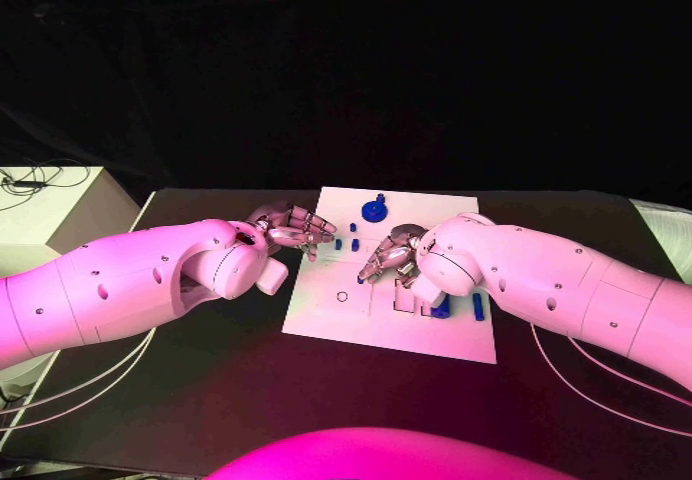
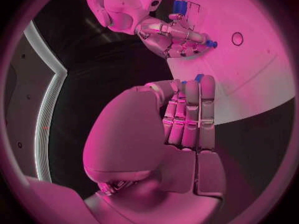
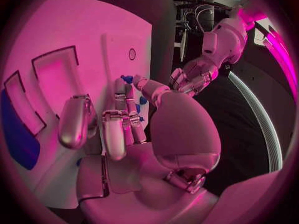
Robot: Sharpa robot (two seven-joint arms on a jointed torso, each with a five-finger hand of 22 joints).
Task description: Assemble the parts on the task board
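Note:
The white task board (image 1: 378, 318) lies in the middle of the black table. On it a round blue part (image 1: 375, 210) sits near the far edge, with three small blue pegs (image 1: 346, 243) below it. My right hand (image 1: 392, 255) hovers over the board's centre and pinches a small blue part (image 3: 127, 78) between thumb and fingertip; that part (image 2: 211, 44) also shows in the left wrist view. My left hand (image 1: 293, 231) is at the board's left edge, its fingers (image 2: 190, 109) held close together. Blue bits (image 2: 199, 77) peek past their tips, held or standing behind I cannot tell.
More blue parts (image 1: 440, 308) and a blue bar (image 1: 477, 308) lie on the board under my right forearm, beside outlined recesses (image 3: 56, 74). A small ring mark (image 1: 342, 295) sits on the board's left half. A pale cabinet (image 1: 58, 205) stands off the table's left edge.

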